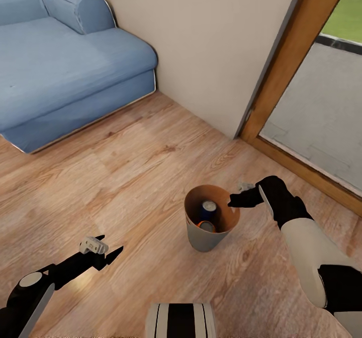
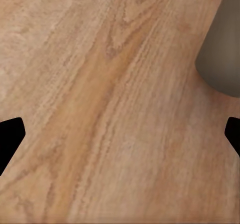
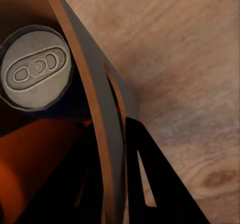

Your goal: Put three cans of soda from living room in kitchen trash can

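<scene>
The grey trash can point(image 1: 203, 238) with its brown inside is on the wood floor in the head view. A blue soda can point(image 1: 208, 208) and an orange soda can point(image 1: 206, 225) lie inside it; the second orange can is hidden. My right gripper point(image 1: 236, 200) is shut on the bin's rim at its right side. In the right wrist view the bin wall point(image 3: 100, 101) runs between the gripper's point(image 3: 112, 184) fingers, with the blue can's silver top point(image 3: 35, 74) and the orange can point(image 3: 40, 169) inside. My left gripper point(image 1: 108, 251) hangs open over bare floor, left of the bin.
A blue sofa point(image 1: 60, 61) stands at the back left against a beige wall. A wood-framed glass door point(image 1: 281, 76) runs along the right. The left wrist view shows floor planks, the open gripper point(image 2: 120, 136) and the bin's grey side point(image 2: 220, 59).
</scene>
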